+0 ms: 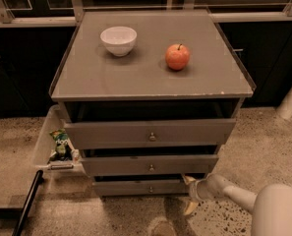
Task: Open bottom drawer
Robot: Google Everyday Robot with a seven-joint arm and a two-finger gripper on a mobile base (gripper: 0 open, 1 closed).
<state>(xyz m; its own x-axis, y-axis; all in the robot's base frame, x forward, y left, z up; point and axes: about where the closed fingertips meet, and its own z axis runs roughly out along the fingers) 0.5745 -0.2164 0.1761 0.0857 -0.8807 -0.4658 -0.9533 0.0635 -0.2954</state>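
The bottom drawer (135, 187) is the lowest and slimmest of three grey fronts, with a small round knob (151, 189). It stands out slightly from the cabinet, with a dark gap above it. My gripper (189, 194) is at the right end of this drawer front, low near the floor. Its fingers are spread open: the upper fingertip (187, 179) sits at the drawer's top right corner and the lower one (190, 209) points down at the floor. It holds nothing.
The middle drawer (150, 164) and top drawer (150, 132) are each pulled out a little. A white bowl (118, 40) and a red apple (177, 56) sit on the cabinet top. A clear bin (49, 144) with a snack packet hangs at the left side. My white arm (263, 205) fills the lower right.
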